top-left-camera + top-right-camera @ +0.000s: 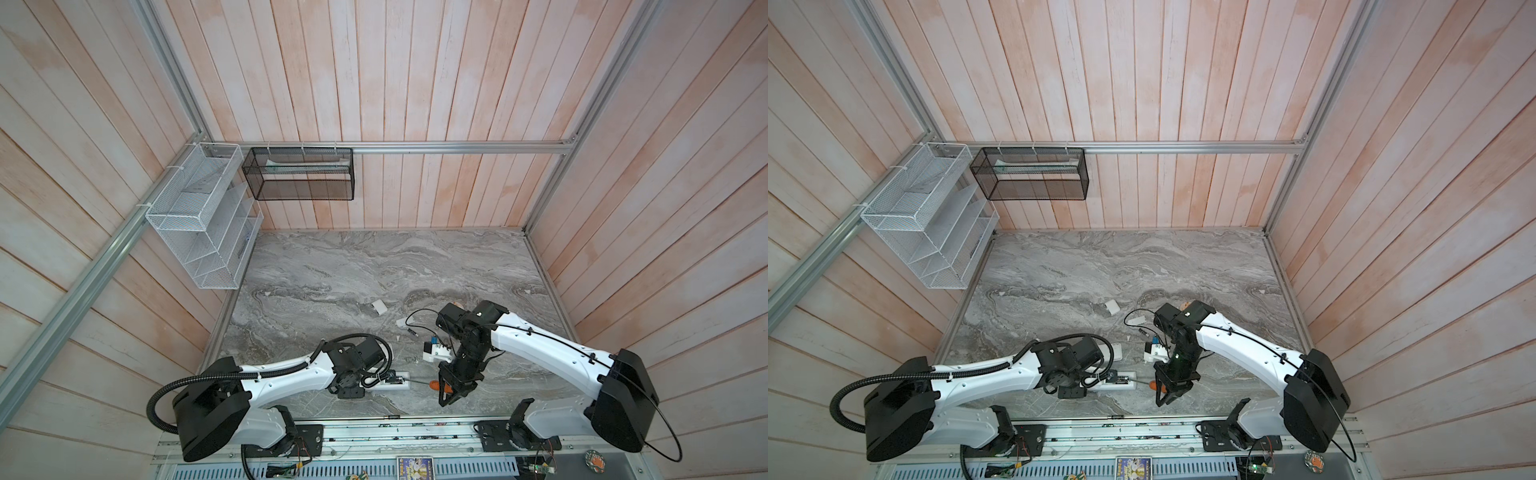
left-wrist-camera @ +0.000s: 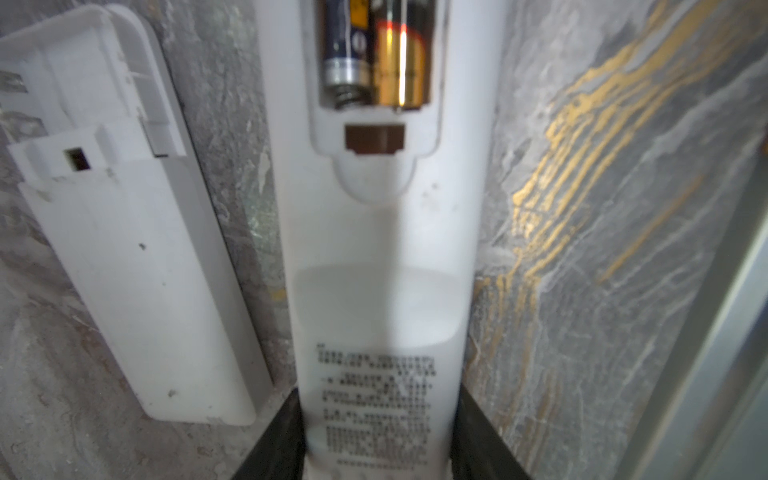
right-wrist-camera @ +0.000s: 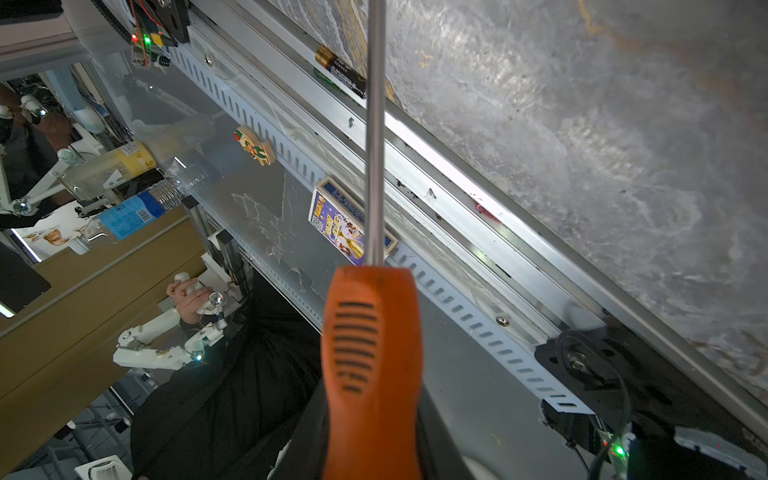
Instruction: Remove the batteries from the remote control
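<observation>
The white remote control [image 2: 378, 257] lies back up on the marble table, and my left gripper [image 2: 378, 440] is shut on its printed end. Its battery bay is uncovered and holds two batteries [image 2: 376, 58] side by side, one dark blue, one black and gold. In both top views the left gripper [image 1: 365, 380] [image 1: 1096, 380] pins the remote [image 1: 397, 384] [image 1: 1125, 384] near the front edge. My right gripper [image 3: 372, 415] [image 1: 451, 386] is shut on an orange-handled screwdriver [image 3: 372, 357] [image 1: 435, 384]. The screwdriver's shaft points at the remote's open end. A loose battery [image 3: 340, 71] [image 1: 390, 416] lies at the table's front rail.
A second white remote [image 2: 124, 249] with an empty bay lies right beside the held one. Two small white covers [image 1: 379, 307] [image 1: 402, 322] and another loose battery [image 1: 412, 331] lie mid-table. A white and blue wrist camera sits on the right arm. Wire baskets [image 1: 199, 216] hang on the left wall.
</observation>
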